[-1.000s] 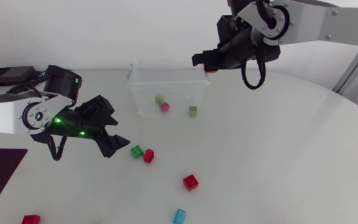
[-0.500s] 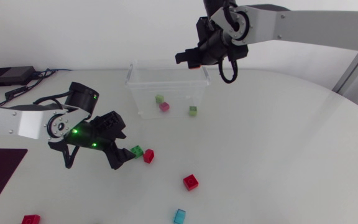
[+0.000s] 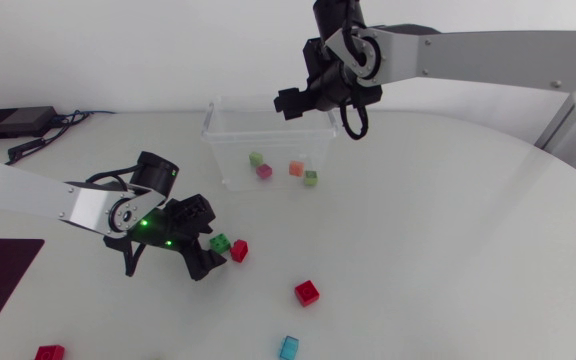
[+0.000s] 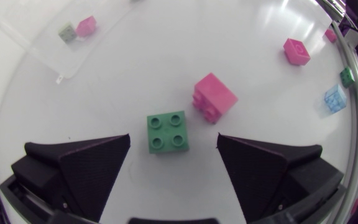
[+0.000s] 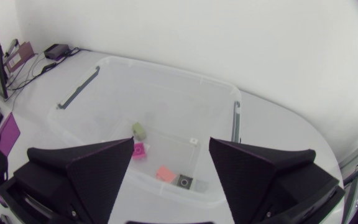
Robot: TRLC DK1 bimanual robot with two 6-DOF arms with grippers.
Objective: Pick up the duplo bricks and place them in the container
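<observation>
Straddling green brick with released left gripper, brick at twelve o'clock, untouched; red brick beyond at one o'clock. Farther off, released over container: right gripper.

Orange brick now in container

left gripper low, angled down, jaws apart | right gripper held high, jaws apart
</observation>
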